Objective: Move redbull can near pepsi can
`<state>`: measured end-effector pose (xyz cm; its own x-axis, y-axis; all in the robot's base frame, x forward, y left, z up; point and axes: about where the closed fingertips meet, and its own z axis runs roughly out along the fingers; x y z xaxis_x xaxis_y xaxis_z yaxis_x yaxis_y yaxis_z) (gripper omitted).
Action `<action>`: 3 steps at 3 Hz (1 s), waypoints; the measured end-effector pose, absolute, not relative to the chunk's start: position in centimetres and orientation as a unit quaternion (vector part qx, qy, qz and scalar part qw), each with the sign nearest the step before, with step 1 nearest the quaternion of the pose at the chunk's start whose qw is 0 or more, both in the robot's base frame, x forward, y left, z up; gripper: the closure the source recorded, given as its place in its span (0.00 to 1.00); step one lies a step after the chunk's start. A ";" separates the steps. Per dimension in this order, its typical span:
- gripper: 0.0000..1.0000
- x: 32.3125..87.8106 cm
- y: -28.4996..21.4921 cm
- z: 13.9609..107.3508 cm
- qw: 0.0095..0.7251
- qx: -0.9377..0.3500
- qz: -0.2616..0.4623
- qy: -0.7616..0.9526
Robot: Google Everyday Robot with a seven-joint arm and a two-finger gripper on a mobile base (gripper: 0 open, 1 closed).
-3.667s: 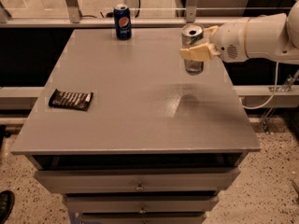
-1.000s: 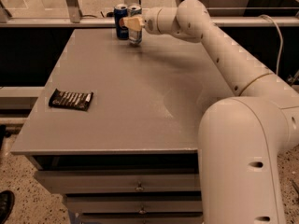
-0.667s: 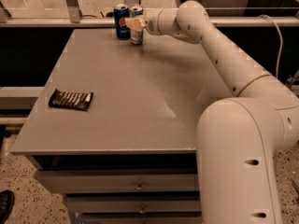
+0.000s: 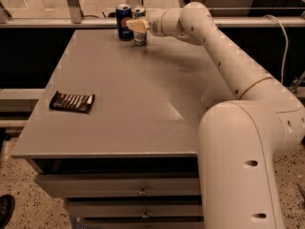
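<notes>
The pepsi can (image 4: 124,22), short and dark blue with a round logo, stands at the far edge of the grey table (image 4: 128,99). The redbull can (image 4: 139,25), slim and silver, stands upright on the table just right of it, almost touching. My gripper (image 4: 137,25) reaches in from the right and has let go of the redbull can, its tan fingers (image 4: 135,25) open beside the can. The white arm stretches from the near right across the table to the cans.
A dark snack bar wrapper (image 4: 72,101) lies near the table's left edge. Drawers (image 4: 141,191) sit under the table's front. A metal rail and posts (image 4: 71,4) run behind the far edge. A cable (image 4: 285,37) hangs at the right.
The gripper carried the redbull can from the table's right side to the far edge beside the pepsi can. Over the last second it has barely moved.
</notes>
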<state>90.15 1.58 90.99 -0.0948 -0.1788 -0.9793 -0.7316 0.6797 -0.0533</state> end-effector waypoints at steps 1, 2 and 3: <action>0.00 90.1 1.7 90.8 0.587 -0.328 0.240 0.700; 0.00 89.9 1.7 90.6 0.584 -0.332 0.246 0.698; 0.00 87.8 -1.6 91.1 0.583 -0.341 0.237 0.699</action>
<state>87.79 -1.56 91.10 -0.0880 -0.2002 -0.9758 -0.7522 0.6555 -0.0667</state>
